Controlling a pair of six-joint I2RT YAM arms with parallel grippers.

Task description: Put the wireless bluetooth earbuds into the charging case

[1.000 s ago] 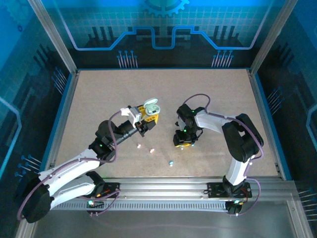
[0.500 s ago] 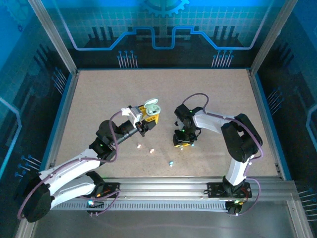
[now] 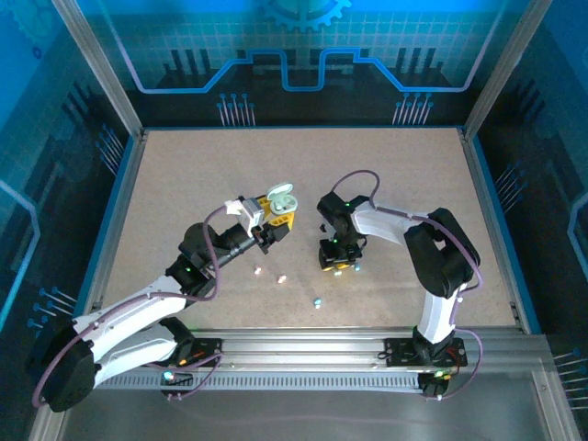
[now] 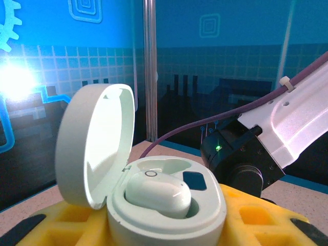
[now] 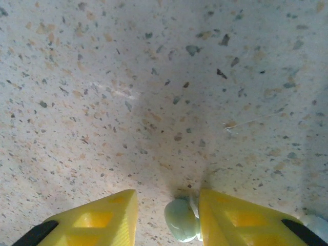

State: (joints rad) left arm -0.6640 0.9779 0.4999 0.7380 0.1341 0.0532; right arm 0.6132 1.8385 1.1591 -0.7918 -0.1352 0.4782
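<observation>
Left wrist view: the left gripper [image 4: 164,225] pinches the open charging case [image 4: 165,207], 1 white earbud [image 4: 159,193] seated inside, the 2nd well empty. The right gripper [image 5: 168,206] has its jaws spread around a pale green earbud [image 5: 180,220] on the table [image 5: 154,102], which touches 1 finger.

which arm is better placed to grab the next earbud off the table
Right. The right gripper sits at the table with a pale green earbud between its open jaws. The left gripper is busy holding the open charging case, a white earbud seated in it.
</observation>
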